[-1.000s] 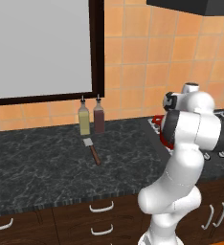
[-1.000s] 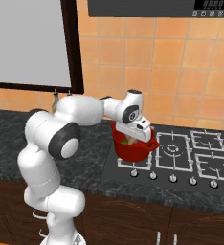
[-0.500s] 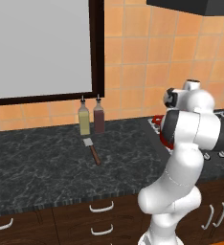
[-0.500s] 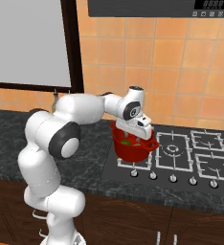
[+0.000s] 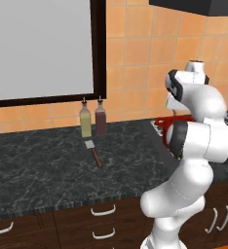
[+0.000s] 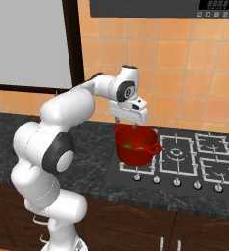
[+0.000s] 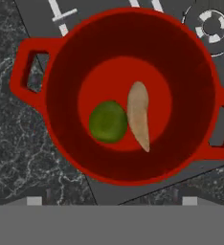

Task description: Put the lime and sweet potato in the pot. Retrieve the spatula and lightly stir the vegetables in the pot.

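Note:
The red pot (image 7: 128, 28) stands on the left front burner of the hob, also seen as the pot (image 6: 136, 147) and as a red rim (image 5: 165, 120) behind my arm. On its floor the green lime (image 7: 108, 121) lies touching the tan sweet potato (image 7: 139, 120). My gripper (image 7: 112, 201) hangs straight above the pot, open, with its tips far apart and nothing between them; from the right the gripper (image 6: 131, 123) is just over the rim. The spatula (image 5: 93, 151) lies flat on the dark counter, blade toward the wall.
Two small bottles (image 5: 85, 121) (image 5: 101, 120) stand by the wall just behind the spatula. The gas hob (image 6: 190, 159) spreads to the right of the pot with knobs along its front. A dark-framed window (image 5: 38, 48) is above the counter.
The jaws have opened wide. The hand has risen a little above the pot. The spatula and the bottles have not moved.

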